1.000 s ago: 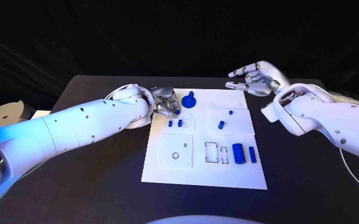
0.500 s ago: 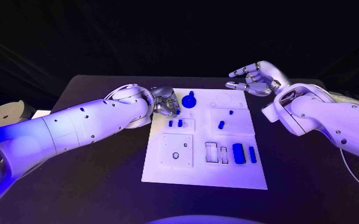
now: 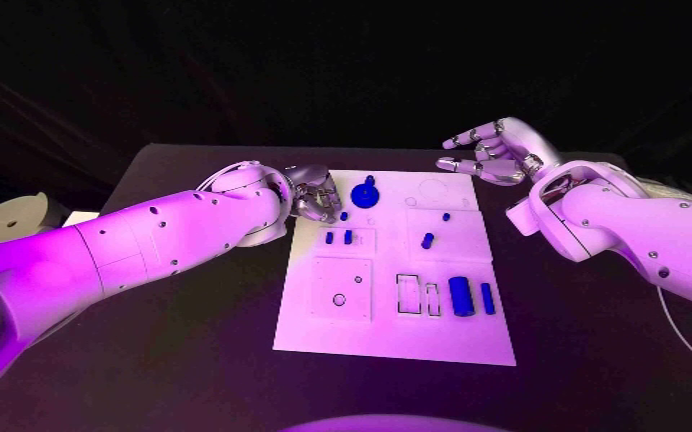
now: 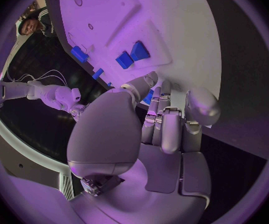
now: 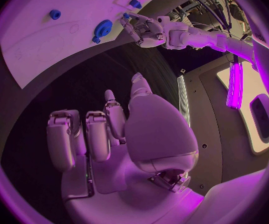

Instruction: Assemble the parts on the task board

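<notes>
The white task board [image 3: 387, 327] lies in the middle of the black table. My left hand [image 3: 316, 195] hovers at the board's far left corner, where its thumb and fingers are just left of a small blue part [image 3: 343, 216], not holding it. Just right of it a blue gear-like part [image 3: 364, 193] rests on the board. Two small blue parts [image 3: 338, 237] sit nearer, with two blue pegs [image 3: 426, 240] toward the middle. A blue cylinder [image 3: 460, 295] and a thin blue bar [image 3: 486, 297] lie near the right edge. My right hand [image 3: 488, 154] hangs raised beyond the far right corner, fingers loosely bent, holding nothing.
Empty outlined slots [image 3: 418, 294] and a square plate with a hole [image 3: 340, 292] mark the board's near half. A pale round object [image 3: 20, 217] sits off the table's left edge. Bare black table [image 3: 188, 332] runs along both sides of the board.
My left hand has turned slightly and drawn a little toward the far corner, now off the small blue part. The right hand has stayed where it was.
</notes>
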`<control>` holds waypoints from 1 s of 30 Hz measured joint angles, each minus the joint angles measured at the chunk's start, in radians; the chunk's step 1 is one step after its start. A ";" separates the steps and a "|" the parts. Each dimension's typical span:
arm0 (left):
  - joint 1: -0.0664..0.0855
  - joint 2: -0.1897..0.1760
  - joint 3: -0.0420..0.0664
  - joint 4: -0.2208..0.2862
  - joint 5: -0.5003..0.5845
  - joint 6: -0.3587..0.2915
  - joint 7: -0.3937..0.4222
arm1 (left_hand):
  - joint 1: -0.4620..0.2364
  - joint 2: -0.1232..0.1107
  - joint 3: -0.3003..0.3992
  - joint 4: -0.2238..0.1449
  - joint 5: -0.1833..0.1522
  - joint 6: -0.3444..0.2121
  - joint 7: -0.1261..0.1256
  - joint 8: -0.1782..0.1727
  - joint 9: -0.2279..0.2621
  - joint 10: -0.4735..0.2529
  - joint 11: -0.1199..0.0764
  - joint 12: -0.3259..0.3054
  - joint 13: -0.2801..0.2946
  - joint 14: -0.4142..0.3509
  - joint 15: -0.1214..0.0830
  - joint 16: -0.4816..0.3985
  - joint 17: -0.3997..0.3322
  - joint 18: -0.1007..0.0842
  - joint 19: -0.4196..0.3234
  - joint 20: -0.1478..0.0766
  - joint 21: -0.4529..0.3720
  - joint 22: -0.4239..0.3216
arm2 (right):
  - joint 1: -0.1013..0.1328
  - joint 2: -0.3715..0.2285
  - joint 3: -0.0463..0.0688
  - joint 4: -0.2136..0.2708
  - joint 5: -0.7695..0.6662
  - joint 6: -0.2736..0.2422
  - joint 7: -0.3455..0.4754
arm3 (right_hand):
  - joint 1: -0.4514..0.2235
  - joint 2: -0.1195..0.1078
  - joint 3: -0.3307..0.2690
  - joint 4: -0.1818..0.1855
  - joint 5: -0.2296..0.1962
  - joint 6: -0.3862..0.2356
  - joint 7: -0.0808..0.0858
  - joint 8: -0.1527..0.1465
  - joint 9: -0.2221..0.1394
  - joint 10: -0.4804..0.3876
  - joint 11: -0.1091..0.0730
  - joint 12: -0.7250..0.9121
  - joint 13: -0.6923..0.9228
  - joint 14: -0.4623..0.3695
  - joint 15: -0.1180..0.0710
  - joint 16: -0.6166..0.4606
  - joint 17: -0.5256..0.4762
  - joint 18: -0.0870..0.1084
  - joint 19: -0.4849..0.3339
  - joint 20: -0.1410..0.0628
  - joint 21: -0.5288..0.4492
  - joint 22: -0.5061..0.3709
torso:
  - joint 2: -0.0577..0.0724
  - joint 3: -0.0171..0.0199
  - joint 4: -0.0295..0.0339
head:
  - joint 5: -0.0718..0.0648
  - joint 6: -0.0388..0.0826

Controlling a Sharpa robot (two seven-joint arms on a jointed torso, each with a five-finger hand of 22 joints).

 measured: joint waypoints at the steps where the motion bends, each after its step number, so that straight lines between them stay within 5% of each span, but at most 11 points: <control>1: 0.000 -0.004 0.000 0.001 0.001 -0.004 0.000 | 0.000 0.000 0.002 -0.001 0.000 -0.007 -0.003 0.000 0.000 0.000 0.000 0.000 0.000 0.000 0.000 0.000 -0.001 0.000 0.000 0.000 0.000 0.001 | 0.000 0.000 0.000 -0.001 0.000 0.001 -0.001 | 0.000 0.000 0.000 0.000 0.000 0.000 0.000 0.000 0.000 0.000 0.000 0.000 0.000 0.000 0.000 0.000 0.000 0.000 0.000 0.000 -0.002 0.000 | 0.000 -0.0002 -0.0001 | 0.000 0.000; 6: -0.001 -0.036 0.003 0.017 0.036 -0.038 0.015 | 0.008 0.008 0.016 -0.016 0.000 -0.006 -0.018 0.001 0.002 0.000 -0.011 0.000 0.001 0.000 0.000 0.000 -0.006 0.000 0.000 0.000 0.016 0.016 | -0.001 -0.002 0.000 -0.005 -0.004 0.014 -0.011 | 0.015 0.013 0.000 -0.020 -0.003 0.000 0.000 0.000 0.000 -0.043 -0.002 -0.100 0.000 0.000 0.000 -0.016 0.000 0.000 0.000 0.000 -0.017 0.001 | 0.000 -0.0001 -0.0005 | 0.001 0.000; 11: 0.002 -0.094 0.010 0.045 0.187 -0.107 0.070 | 0.020 0.020 0.048 -0.028 0.000 0.020 -0.004 0.008 0.005 -0.005 -0.005 0.000 0.001 0.000 0.000 -0.044 -0.099 0.000 -0.021 0.006 -0.069 -0.060 | -0.001 -0.006 0.000 -0.008 -0.038 0.046 -0.035 | 0.115 0.051 0.032 -0.057 -0.021 0.020 -0.015 0.003 0.005 -0.233 -0.006 -0.622 -0.354 0.000 0.000 -0.044 0.000 0.016 0.000 0.000 -0.048 0.001 | -0.002 0.0004 -0.0007 | -0.001 0.002; 18: 0.004 -0.184 0.004 0.137 0.645 -0.180 0.231 | -0.004 0.042 0.039 -0.020 -0.005 0.030 -0.004 0.012 0.005 -0.012 0.002 0.019 0.001 -0.084 0.010 -0.183 -0.336 0.031 -0.128 0.013 -0.315 -0.270 | -0.004 -0.013 0.000 -0.004 -0.185 0.132 -0.090 | 0.217 0.036 0.092 -0.066 -0.027 0.072 -0.018 0.008 0.006 -0.303 -0.007 -1.014 -0.754 0.004 -0.004 -0.070 0.000 0.016 -0.004 -0.004 -0.072 0.000 | -0.002 0.0002 -0.0010 | -0.015 0.017; 24: -0.002 -0.255 -0.009 0.249 1.077 -0.179 0.377 | -0.030 0.048 0.006 0.002 -0.005 0.039 -0.006 0.016 0.005 -0.012 0.002 0.039 0.005 -0.100 0.007 -0.201 -0.378 0.046 -0.147 0.014 -0.365 -0.310 | -0.016 -0.018 0.000 0.011 -0.382 0.208 -0.149 | 0.233 0.019 0.116 -0.041 -0.067 0.108 -0.014 0.008 0.006 -0.285 0.003 -1.125 -0.942 0.003 0.003 -0.080 0.000 0.016 -0.001 -0.001 -0.086 0.000 | -0.002 -0.0034 -0.0023 | -0.035 0.028; 29: -0.014 -0.293 -0.014 0.317 1.285 -0.165 0.452 | -0.040 0.047 -0.005 0.005 -0.005 0.041 -0.008 0.016 0.005 -0.012 0.002 0.050 0.007 -0.102 0.009 -0.205 -0.388 0.046 -0.150 0.018 -0.379 -0.323 | -0.024 -0.019 -0.001 0.027 -0.533 0.244 -0.195 | 0.246 0.007 0.150 -0.027 -0.132 0.119 -0.016 0.006 0.003 -0.270 0.008 -1.158 -1.036 0.003 0.003 -0.082 0.000 0.016 -0.002 0.002 -0.093 0.000 | -0.002 -0.0069 -0.0025 | -0.062 0.036; 30: -0.016 -0.299 -0.014 0.326 1.311 -0.162 0.462 | -0.040 0.047 -0.008 0.005 -0.005 0.041 -0.008 0.016 0.005 -0.012 0.001 0.050 0.007 -0.102 0.009 -0.205 -0.389 0.046 -0.150 0.018 -0.380 -0.324 | -0.025 -0.018 -0.001 0.029 -0.559 0.249 -0.203 | 0.246 0.006 0.155 -0.023 -0.137 0.119 -0.016 0.004 0.003 -0.270 0.008 -1.158 -1.050 0.003 0.003 -0.085 0.000 0.028 -0.004 0.004 -0.095 0.000 | -0.002 -0.0073 -0.0028 | -0.066 0.038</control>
